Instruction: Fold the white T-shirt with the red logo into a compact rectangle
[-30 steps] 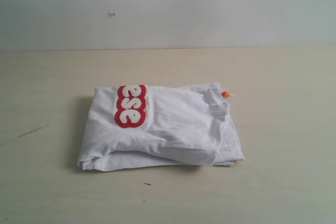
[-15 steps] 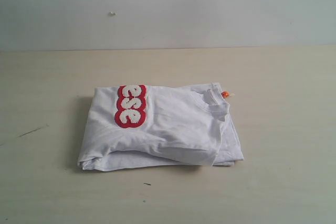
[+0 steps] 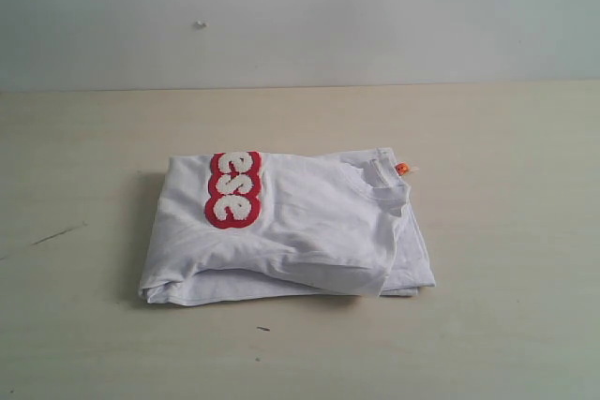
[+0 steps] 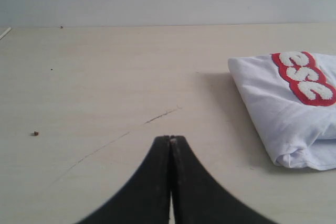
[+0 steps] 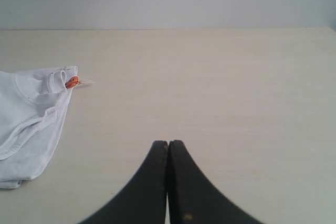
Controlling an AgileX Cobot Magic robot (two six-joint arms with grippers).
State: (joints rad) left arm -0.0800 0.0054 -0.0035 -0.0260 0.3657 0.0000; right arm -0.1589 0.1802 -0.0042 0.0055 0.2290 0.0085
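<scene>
Status: my left gripper [image 4: 170, 139] has its fingertips pressed together, tip against tip, hanging over bare table [image 4: 94, 77]. My right gripper [image 5: 168, 142] is the same, tips touching, over bare tabletop. Both are well apart from the cloth.

The white T-shirt [image 3: 291, 231] lies mid-table in the exterior view, folded into a rough stacked rectangle. A lower layer pokes out at the bundle's 4 to 5 o'clock corner. The 6 o'clock edge is rounded and bulging, not square.

The red logo [image 3: 232, 190] is on the top layer, toward 10 o'clock of the bundle. Only the letters "ese" are readable, and the band runs up to the 12 o'clock fold edge.

The ribbed collar [image 3: 380, 185] is at 2 o'clock of the bundle, with the orange neck tag [image 3: 401, 169] just beside it at that corner.

There's a thin dark scratch [image 3: 56, 233] on the table at 9 o'clock from the shirt, well apart, and a small dark speck [image 3: 263, 329] at 6 o'clock, near the bundle. A pale wall [image 3: 300, 16] stands beyond the table at 12 o'clock.
</scene>
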